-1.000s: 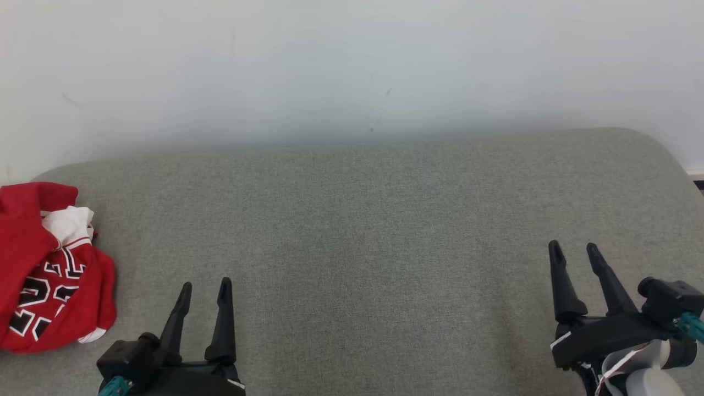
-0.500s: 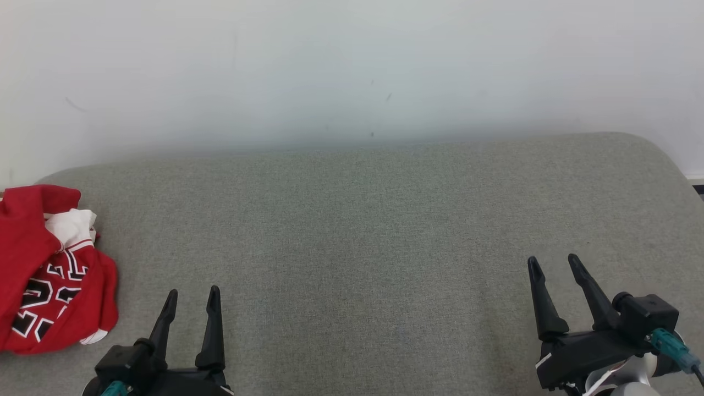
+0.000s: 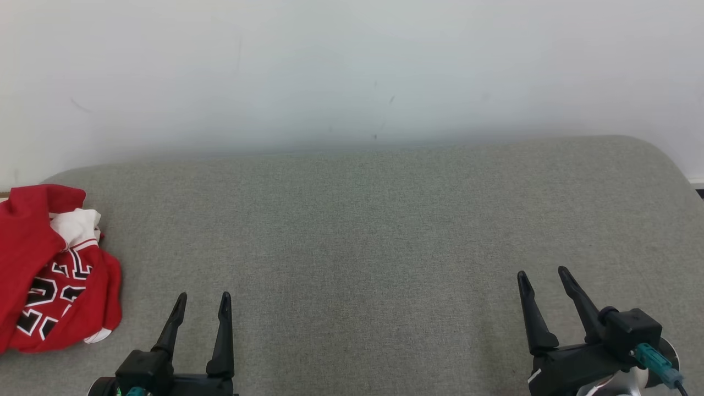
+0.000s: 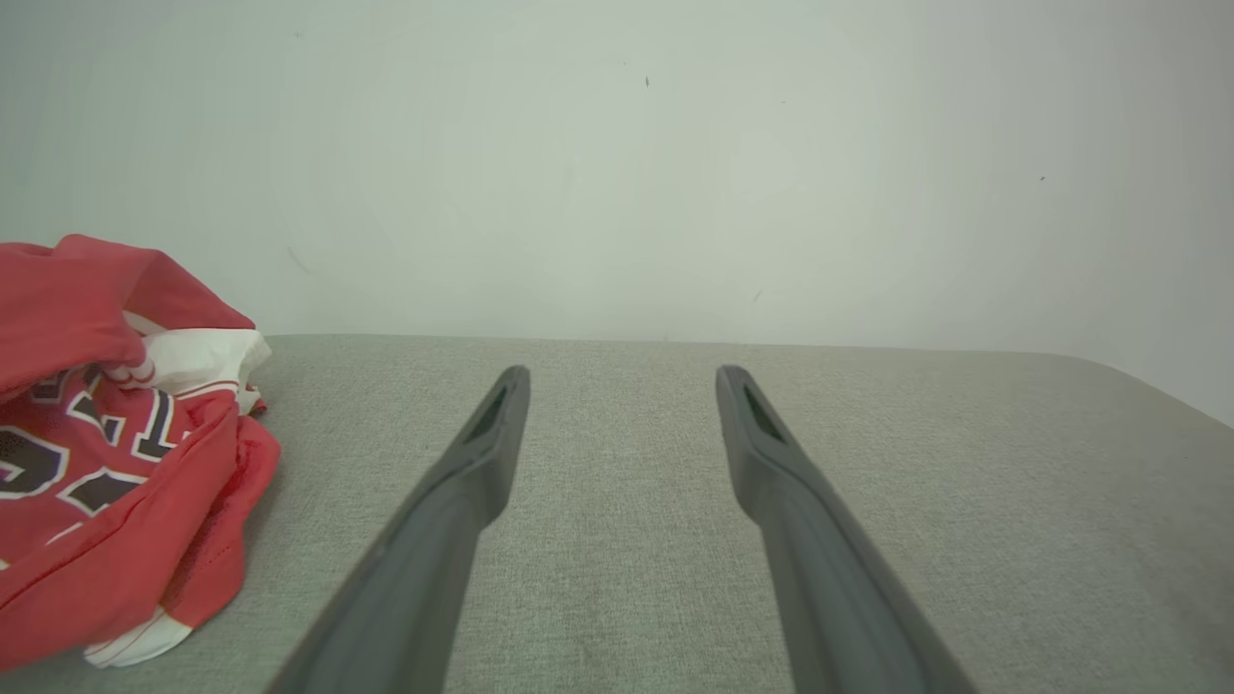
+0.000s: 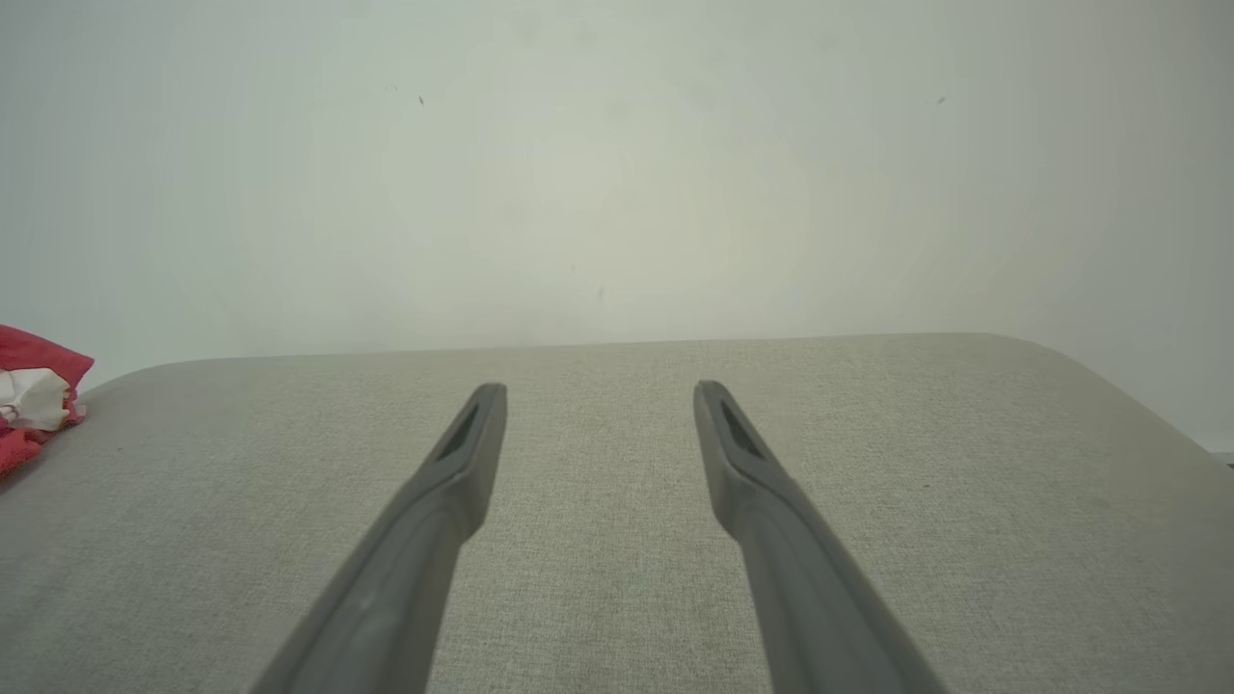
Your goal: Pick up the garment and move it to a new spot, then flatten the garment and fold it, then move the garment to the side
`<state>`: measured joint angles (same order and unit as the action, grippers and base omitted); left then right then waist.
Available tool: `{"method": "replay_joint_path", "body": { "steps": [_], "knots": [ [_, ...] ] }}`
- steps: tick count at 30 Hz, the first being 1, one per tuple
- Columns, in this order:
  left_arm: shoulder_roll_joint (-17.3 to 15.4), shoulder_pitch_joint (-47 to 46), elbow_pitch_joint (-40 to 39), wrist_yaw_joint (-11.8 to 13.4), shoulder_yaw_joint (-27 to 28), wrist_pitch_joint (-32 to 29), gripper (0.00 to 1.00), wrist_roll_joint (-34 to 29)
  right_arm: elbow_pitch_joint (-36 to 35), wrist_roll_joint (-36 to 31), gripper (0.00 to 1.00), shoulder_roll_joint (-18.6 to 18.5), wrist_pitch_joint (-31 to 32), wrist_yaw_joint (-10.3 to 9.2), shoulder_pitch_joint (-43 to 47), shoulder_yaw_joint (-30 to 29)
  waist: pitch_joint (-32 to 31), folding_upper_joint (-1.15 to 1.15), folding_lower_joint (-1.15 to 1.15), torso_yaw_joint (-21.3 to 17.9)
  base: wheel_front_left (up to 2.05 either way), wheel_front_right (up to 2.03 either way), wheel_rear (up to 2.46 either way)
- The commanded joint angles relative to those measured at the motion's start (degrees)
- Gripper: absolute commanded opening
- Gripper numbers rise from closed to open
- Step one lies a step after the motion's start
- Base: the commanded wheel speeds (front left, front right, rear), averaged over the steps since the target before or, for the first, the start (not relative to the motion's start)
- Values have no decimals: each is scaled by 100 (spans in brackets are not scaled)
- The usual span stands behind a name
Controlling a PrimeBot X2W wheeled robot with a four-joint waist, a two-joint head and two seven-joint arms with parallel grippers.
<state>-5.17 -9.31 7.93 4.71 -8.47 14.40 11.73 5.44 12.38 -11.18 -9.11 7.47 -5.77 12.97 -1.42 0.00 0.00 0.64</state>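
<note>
The garment (image 3: 47, 269) is a red jersey with white trim and black-and-white lettering, lying crumpled at the far left edge of the grey cushioned surface (image 3: 374, 231). It shows large at the left in the left wrist view (image 4: 106, 443) and as a small red patch at the left edge in the right wrist view (image 5: 34, 400). My left gripper (image 3: 202, 300) stands open near the front edge, a little to the right of the garment and apart from it. My right gripper (image 3: 542, 275) is open at the lower right, with nothing between its fingers.
A pale wall (image 3: 352, 71) rises right behind the grey surface. The surface rounds off at its back right corner (image 3: 660, 151). Between the two grippers the grey fabric lies bare.
My right gripper has drawn back toward the lower edge and slightly left. The left gripper has stayed at about the same height. The whole picture has shifted slightly; the garment lies as before.
</note>
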Motion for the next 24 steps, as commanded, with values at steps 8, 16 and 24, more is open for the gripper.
{"method": "replay_joint_path", "body": {
  "steps": [8,16,24],
  "knots": [
    [-35,113,-18,98,0,-5,100,-405,-37,-381,100,123,-143,4,196,-153,-25,0,0,14,0,0,0],
    [12,160,-30,202,54,-131,100,-582,-134,-638,100,200,-228,4,305,-156,-23,0,0,-5,0,0,0],
    [5,169,10,241,65,-202,100,-507,-131,-587,100,258,-170,4,356,-292,-26,0,0,-12,0,0,0]
  ]
}}
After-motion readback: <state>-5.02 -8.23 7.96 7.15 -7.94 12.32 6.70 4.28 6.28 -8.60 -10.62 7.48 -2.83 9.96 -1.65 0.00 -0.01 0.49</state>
